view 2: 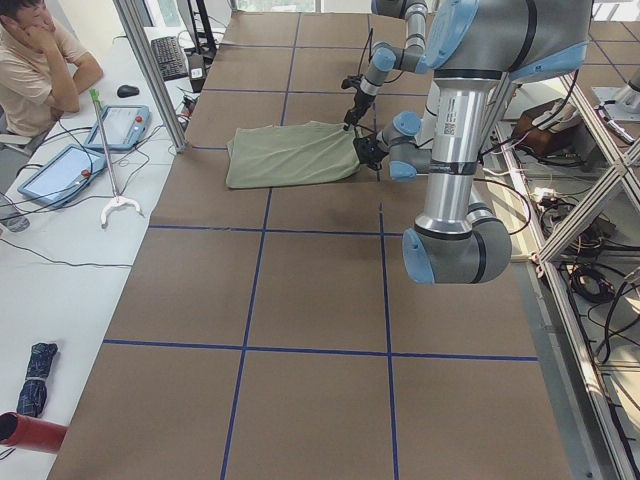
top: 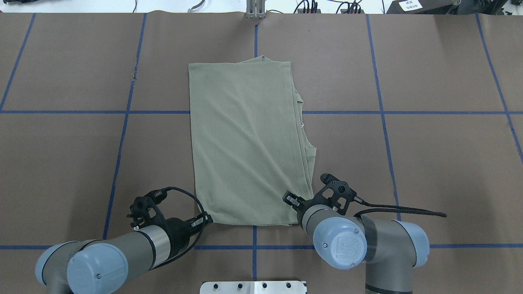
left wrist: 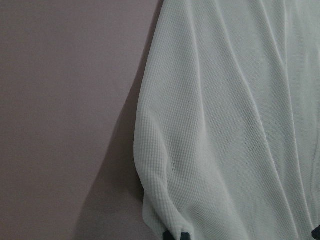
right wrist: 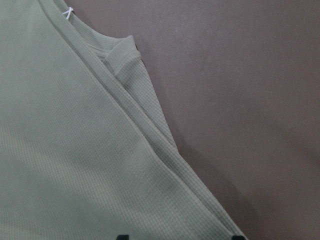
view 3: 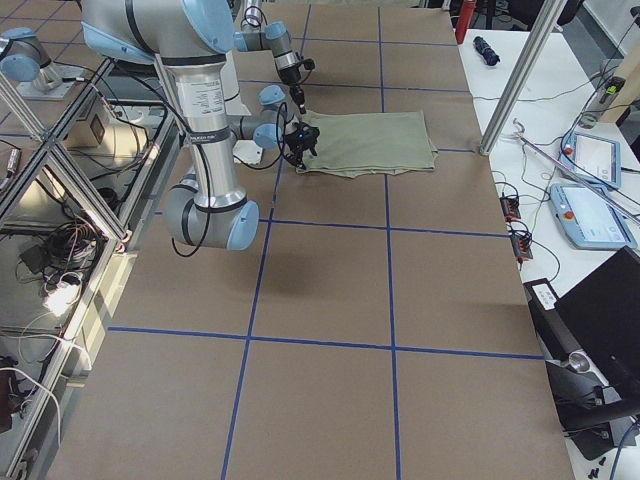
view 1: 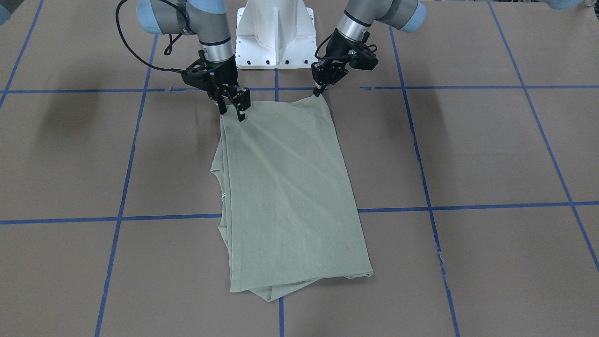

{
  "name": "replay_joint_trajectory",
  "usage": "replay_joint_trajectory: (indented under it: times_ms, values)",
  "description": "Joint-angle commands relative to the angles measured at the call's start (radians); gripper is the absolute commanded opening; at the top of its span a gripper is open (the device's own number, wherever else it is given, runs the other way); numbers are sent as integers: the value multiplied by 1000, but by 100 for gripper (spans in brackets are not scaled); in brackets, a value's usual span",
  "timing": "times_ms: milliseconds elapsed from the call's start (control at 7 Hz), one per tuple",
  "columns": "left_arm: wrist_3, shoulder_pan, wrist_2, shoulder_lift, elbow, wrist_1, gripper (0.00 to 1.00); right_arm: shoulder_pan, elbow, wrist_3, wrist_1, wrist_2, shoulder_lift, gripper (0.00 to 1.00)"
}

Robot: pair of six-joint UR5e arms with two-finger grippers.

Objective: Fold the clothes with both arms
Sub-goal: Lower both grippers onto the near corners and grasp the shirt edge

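Note:
The pale sage-green shirt (view 1: 290, 196) lies folded into a long rectangle on the brown table, also in the overhead view (top: 245, 143). Its ribbed neck (right wrist: 120, 55) and white tag string (right wrist: 68, 12) show at the edge on my right side. My left gripper (view 1: 319, 92) is shut on the shirt's near left corner (left wrist: 155, 215), which is raised slightly off the table. My right gripper (view 1: 232, 112) is open, its fingers straddling the near right corner; its fingertips (right wrist: 122, 236) show wide apart in the right wrist view.
The white pedestal base (view 1: 275, 32) stands just behind both grippers. Blue tape lines (top: 126, 112) grid the brown table. A seated operator (view 2: 35, 60), tablets (view 2: 125, 125) and a metal post (view 2: 150, 70) are beyond the table's far edge.

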Motion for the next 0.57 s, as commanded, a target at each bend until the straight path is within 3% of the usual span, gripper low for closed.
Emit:
replay_joint_trajectory:
  times_ms: [0,143,286,429]
  values:
    - [0,0,0,0,0,0,0,-4,-14,0,-1,-8,-1,73]
    - [0,0,0,0,0,0,0,-5,-28,1,1,-36,8,43]
    - [0,0,0,0,-1,0,0,-2,-33,6,1,-40,17,0]
    - [0,0,0,0,0,0,0,7,-30,7,1,-40,31,0]
